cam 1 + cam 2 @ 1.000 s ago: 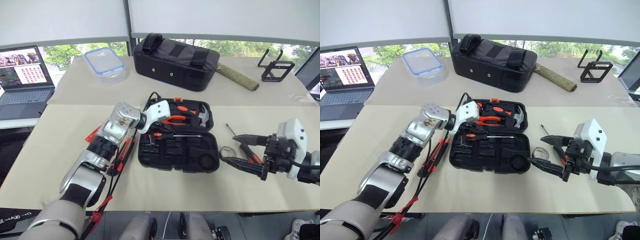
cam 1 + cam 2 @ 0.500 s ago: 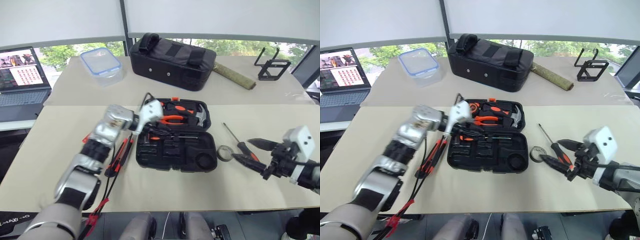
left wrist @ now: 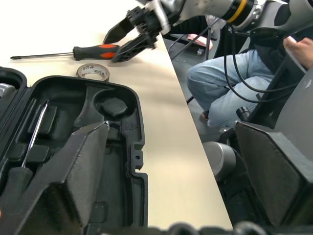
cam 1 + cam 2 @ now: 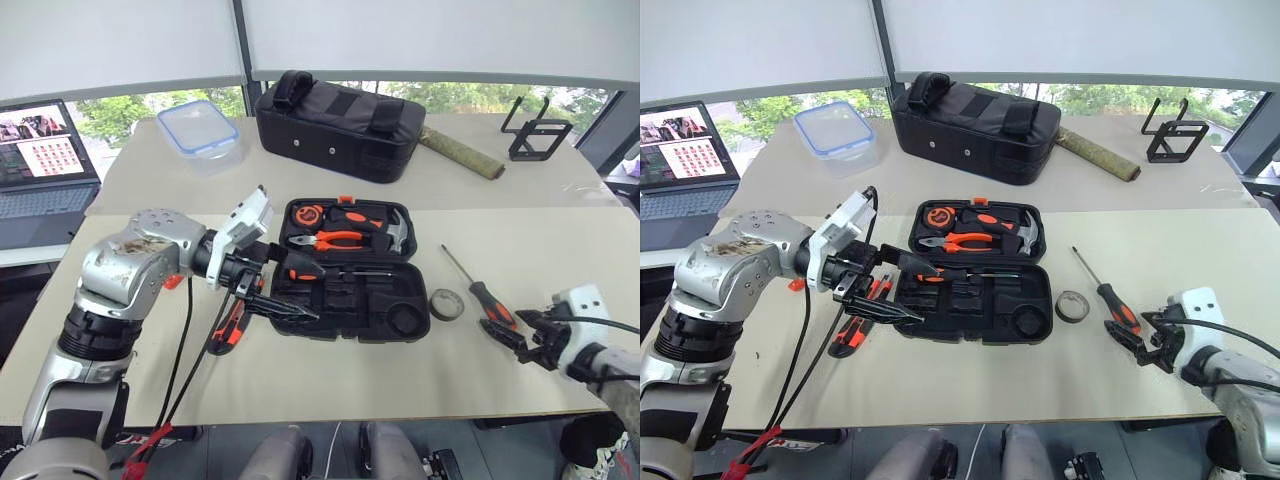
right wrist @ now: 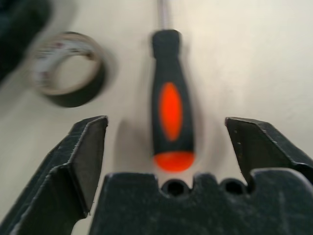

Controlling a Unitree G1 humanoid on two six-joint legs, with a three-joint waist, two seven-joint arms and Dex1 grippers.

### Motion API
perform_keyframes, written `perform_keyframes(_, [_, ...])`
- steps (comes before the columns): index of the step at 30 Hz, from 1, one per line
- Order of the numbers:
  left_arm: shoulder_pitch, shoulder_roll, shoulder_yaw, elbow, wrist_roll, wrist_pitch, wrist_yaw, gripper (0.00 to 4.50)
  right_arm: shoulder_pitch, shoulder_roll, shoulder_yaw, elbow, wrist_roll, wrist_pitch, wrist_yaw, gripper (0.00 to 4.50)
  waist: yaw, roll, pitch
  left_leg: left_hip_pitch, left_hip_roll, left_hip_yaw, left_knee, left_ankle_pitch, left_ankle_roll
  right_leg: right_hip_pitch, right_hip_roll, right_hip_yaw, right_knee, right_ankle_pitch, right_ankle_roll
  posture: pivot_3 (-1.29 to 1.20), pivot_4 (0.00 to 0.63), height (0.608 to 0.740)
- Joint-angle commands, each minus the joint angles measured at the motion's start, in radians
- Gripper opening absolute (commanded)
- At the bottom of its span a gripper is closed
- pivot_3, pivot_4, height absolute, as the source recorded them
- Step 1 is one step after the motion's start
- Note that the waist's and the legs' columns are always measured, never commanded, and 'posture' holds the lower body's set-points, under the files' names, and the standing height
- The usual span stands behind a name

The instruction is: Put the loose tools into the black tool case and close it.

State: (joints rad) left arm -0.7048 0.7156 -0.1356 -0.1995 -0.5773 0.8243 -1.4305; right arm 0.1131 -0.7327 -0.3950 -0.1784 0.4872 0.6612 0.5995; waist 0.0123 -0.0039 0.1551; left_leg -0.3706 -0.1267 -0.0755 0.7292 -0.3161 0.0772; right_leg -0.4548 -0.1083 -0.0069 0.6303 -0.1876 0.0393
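Two tools with fingers apart, right tool [image 4: 522, 333] at the black-and-orange screwdriver [image 5: 171, 127] beside the tape roll [image 4: 446, 304], left tool [image 4: 280, 285] over the open black tool case [image 4: 352, 310] on the worktop [image 4: 330, 375]

Bright window daylight – rt wrist view blurred

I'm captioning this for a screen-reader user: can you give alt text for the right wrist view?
The right claw, open, is lined up on a black-and-orange screwdriver lying on the beige table, handle end between the fingers without touching them. A small grey tape roll lies beside it.
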Motion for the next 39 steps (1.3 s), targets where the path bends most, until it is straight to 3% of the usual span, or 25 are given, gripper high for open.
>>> perform_keyframes(1, [-0.001, 0.021, 0.013, -0.022, -0.013, -0.012, 0.015, 4.5, -0.01, 0.005, 0.003, 0.039, -0.023, -0.046, 0.015, 2.75, 0.0, 0.0, 0.0, 0.0, 0.0, 0.0, 0.0, 0.0, 0.0, 0.0, 0.0, 0.0, 0.0, 0.0, 0.0, 0.0, 0.15, 0.714])
perform_keyframes(6, [0.027, 0.055, 0.012, -0.025, 0.002, -0.04, 0.019, 4.5, -0.027, -0.027, -0.076, 0.033, 0.018, -0.063, 0.065, 1.09, 0.0, 0.0, 0.0, 0.0, 0.0, 0.0, -0.001, 0.0, 0.0, -0.001, 0.0, 0.0, 0.0, 0.0, 0.0, 0.0, 0.15, 0.714])
perform_keyframes(7, [0.031, 0.061, 0.012, -0.027, -0.001, -0.039, 0.019, 4.5, -0.039, -0.035, -0.088, 0.031, 0.028, -0.065, 0.078, 0.99, 0.0, 0.0, 0.0, 0.0, 0.0, 0.0, -0.001, 0.0, 0.0, -0.001, 0.001, 0.0, 0.0, 0.0, 0.0, 0.0, 0.15, 0.714])
perform_keyframes(10, [0.052, 0.105, 0.001, -0.031, 0.008, -0.053, -0.011, 4.5, -0.114, -0.111, -0.095, -0.013, 0.09, -0.075, 0.208, 0.99, -0.005, 0.002, 0.001, 0.0, 0.0, 0.001, -0.001, 0.0, 0.0, -0.001, 0.001, 0.001, 0.0, 0.0, 0.0, 0.0, 0.15, 0.714])
perform_keyframes(13, [0.072, 0.152, -0.018, -0.014, 0.035, -0.105, -0.056, 4.5, -0.19, -0.191, -0.005, -0.063, 0.102, -0.101, 0.353, 0.99, -0.01, 0.003, 0.001, 0.0, 0.0, 0.003, -0.002, 0.0, 0.0, -0.002, 0.0, 0.002, 0.0, 0.0, -0.001, 0.0, 0.15, 0.714])
perform_keyframes(18, [0.06, 0.168, -0.036, 0.035, 0.068, -0.161, -0.077, 4.5, -0.421, -0.231, 0.339, -0.038, -0.048, -0.264, 0.586, 0.99, -0.017, 0.001, 0.002, 0.001, 0.003, 0.002, -0.003, 0.0, -0.001, -0.001, 0.0, 0.0, -0.001, 0.0, -0.002, 0.0, 0.15, 0.714])
perform_keyframes(24, [0.05, 0.158, -0.037, 0.036, 0.073, -0.166, -0.062, 4.5, -0.622, -0.145, 0.578, 0.188, -0.28, -0.511, 0.657, 0.99, -0.005, -0.001, 0.003, -0.002, 0.0, 0.002, 0.0, 0.0, 0.0, -0.003, -0.001, -0.002, -0.002, 0.001, -0.001, 0.0, 0.15, 0.714])
perform_keyframes(31, [0.052, 0.162, -0.025, 0.035, 0.076, -0.17, -0.038, 4.5, -0.737, -0.074, 0.643, 0.38, -0.398, -0.622, 0.643, 0.99, -0.007, -0.001, 0.003, -0.003, 0.001, 0.002, 0.0, 0.0, -0.001, -0.004, -0.001, -0.003, -0.001, 0.001, -0.001, 0.0, 0.15, 0.714])
perform_keyframes(33, [0.054, 0.164, -0.025, 0.033, 0.074, -0.172, -0.035, 4.5, -0.749, -0.073, 0.648, 0.409, -0.417, -0.655, 0.652, 2.0, -0.008, -0.001, 0.003, -0.003, 0.001, 0.002, 0.0, 0.0, -0.001, -0.004, -0.001, -0.003, -0.001, 0.001, -0.001, 0.0, 0.15, 0.714])
perform_keyframes(39, [0.052, 0.158, -0.025, 0.044, 0.075, -0.181, -0.021, 4.5, -0.771, -0.067, 0.619, 0.426, -0.415, -0.671, 0.656, 3.98, -0.007, -0.001, 0.003, -0.003, 0.001, 0.001, 0.0, 0.0, -0.001, -0.004, 0.0, -0.004, -0.002, 0.001, -0.001, 0.0, 0.15, 0.714])
